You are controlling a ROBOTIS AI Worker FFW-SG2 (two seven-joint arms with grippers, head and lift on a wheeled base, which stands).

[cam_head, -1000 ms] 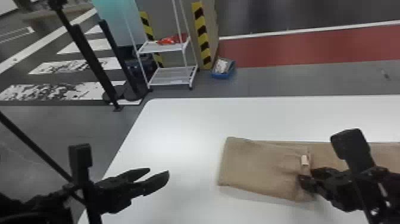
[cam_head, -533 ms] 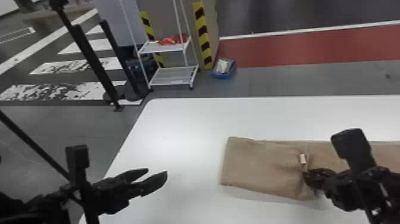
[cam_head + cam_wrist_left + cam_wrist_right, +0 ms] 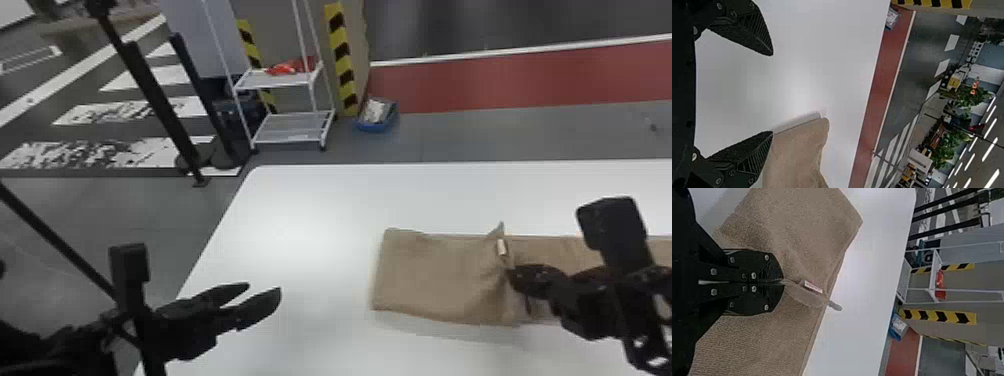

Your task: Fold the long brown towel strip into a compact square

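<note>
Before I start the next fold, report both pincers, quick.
Left pincer: open, holding nothing.
Right pincer: closed on a pinch of the brown towel, near its small tag.

towel strip [image 3: 430,280] on table [image 3: 310,225] | cart [image 3: 290,136] behind table | bin [image 3: 374,128] right of cart
</note>
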